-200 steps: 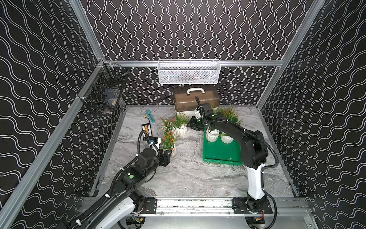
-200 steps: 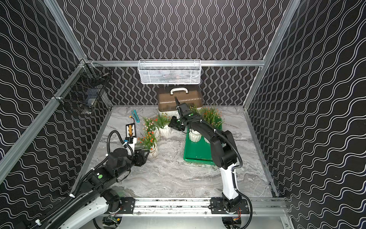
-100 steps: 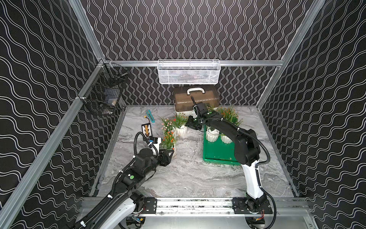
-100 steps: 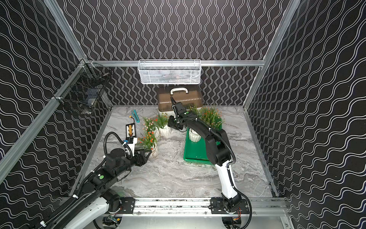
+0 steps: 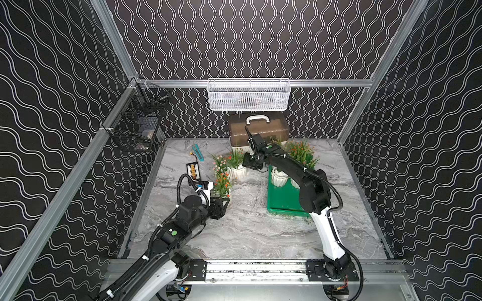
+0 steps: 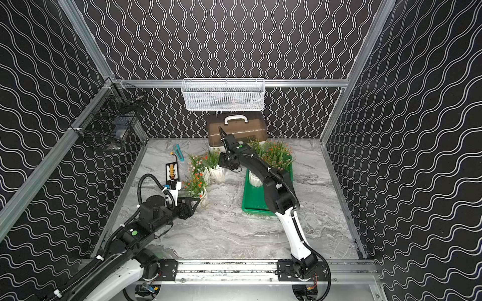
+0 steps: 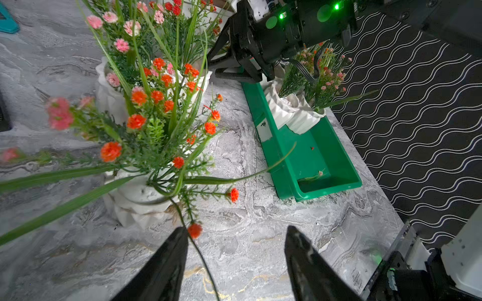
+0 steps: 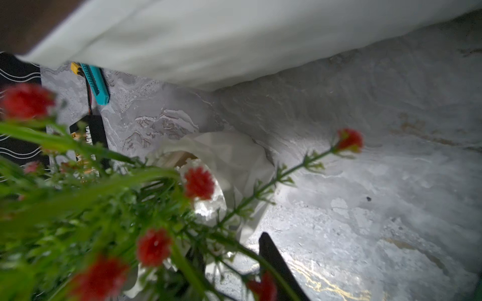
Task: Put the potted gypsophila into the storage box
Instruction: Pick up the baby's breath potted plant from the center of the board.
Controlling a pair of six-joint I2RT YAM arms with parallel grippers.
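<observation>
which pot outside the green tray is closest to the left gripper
The orange-blossomed pot, just ahead of the open left gripper. The pink-flowered pot and the third pot stand farther back.

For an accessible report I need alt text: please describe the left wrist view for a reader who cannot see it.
The open left gripper is close to a potted gypsophila with orange blossoms, standing on the grey marble table. Farther off lies the green storage box, with white pots at its far end.
</observation>
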